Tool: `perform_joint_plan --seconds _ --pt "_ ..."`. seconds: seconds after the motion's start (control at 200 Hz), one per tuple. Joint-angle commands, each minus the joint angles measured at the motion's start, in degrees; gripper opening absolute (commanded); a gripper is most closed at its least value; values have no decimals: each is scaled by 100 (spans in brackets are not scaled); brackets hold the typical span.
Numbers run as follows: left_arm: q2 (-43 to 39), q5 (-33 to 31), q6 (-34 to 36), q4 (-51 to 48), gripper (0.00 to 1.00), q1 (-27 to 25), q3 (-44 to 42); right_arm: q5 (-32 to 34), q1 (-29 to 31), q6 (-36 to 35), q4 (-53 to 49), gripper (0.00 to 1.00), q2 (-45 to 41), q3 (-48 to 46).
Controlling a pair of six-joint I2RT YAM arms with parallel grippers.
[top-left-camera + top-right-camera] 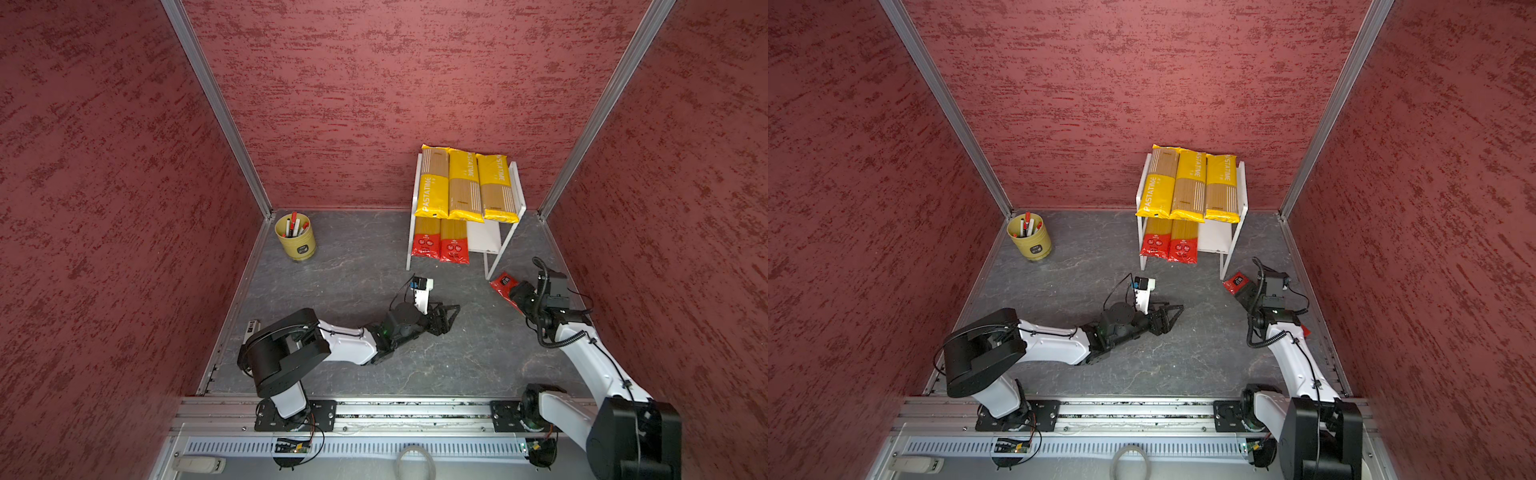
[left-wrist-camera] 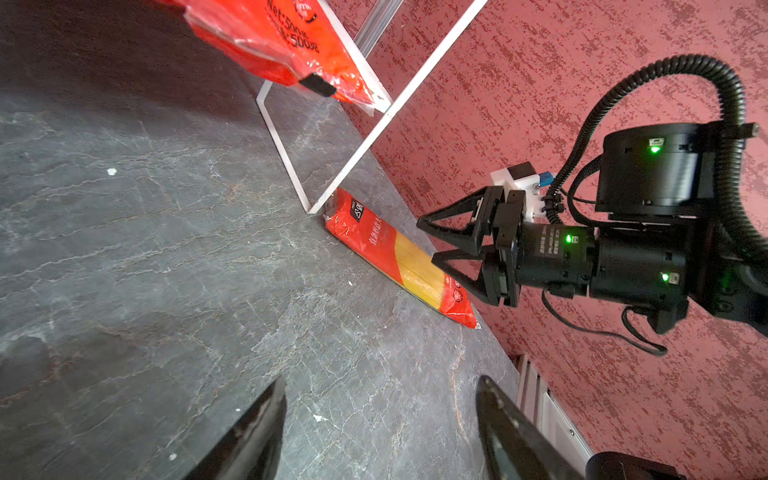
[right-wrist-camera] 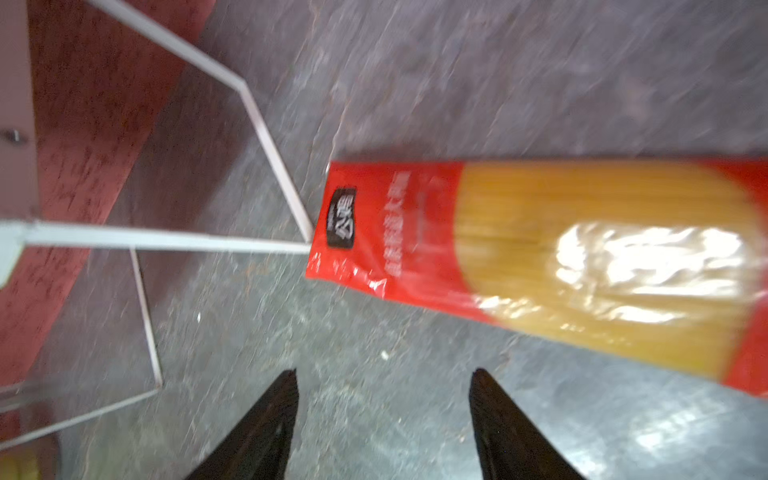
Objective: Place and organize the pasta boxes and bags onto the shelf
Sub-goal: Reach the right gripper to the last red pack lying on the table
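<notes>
A small white two-tier shelf (image 1: pixel 484 237) (image 1: pixel 1214 237) with slim legs stands at the centre right of both top views, against the red back wall. Three long yellow packs (image 1: pixel 465 187) (image 1: pixel 1188 187) lettered PASTATIME, with tan striped panels, lie side by side across its top board and cover nearly all of it. On the lower board two long red packs (image 1: pixel 439 243) (image 1: pixel 1169 245) with see-through spaghetti middles lie side by side at the left, their red ends past the front edge.

The third red pack (image 1: pixel 504 284) (image 1: pixel 1237 284) (image 2: pixel 399 257) (image 3: pixel 540 257) lies flat and slanted on the dark grey marbled surface (image 1: pixel 353 282), lower right of the shelf in the top views. One red end sits just beside the foot of the shelf's front right leg. The other end is hidden under the right arm (image 1: pixel 590 353).

In the left wrist view the right jaws stand wide apart over this pack's spaghetti middle, gripping nothing; whether a tip touches the wrapper I cannot tell. In the blurred right wrist view its black fingers (image 3: pixel 266 428) rise from the lower edge with only surface between them.

The left jaws, at the centre of both top views, are spread and empty; their fingers (image 2: pixel 253 436) show bare surface between them.

A yellow-green cup of pens (image 1: pixel 296 239) stands at the left centre, well apart from the shelf.
</notes>
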Motion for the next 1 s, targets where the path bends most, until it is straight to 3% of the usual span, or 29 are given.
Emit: perform_joint_plan --seconds 0.0,0.25,0.521,0.767,0.892,0.997 --pt "-27 -5 69 103 72 -13 17 732 -350 72 306 68 332 100" --pt "-95 -159 25 110 72 -7 -150 122 -491 149 791 65 756 -459" --pt "112 -58 -1 217 72 5 -8 -619 -468 439 913 62 51 -1495" --pt "250 26 -89 226 72 6 156 -1011 -363 624 711 60 -423 -1838" --pt "318 15 -121 262 72 9 173 -985 134 840 680 59 -472 -1757" --pt "347 95 -124 242 72 21 238 -852 152 742 363 60 -593 -1464"
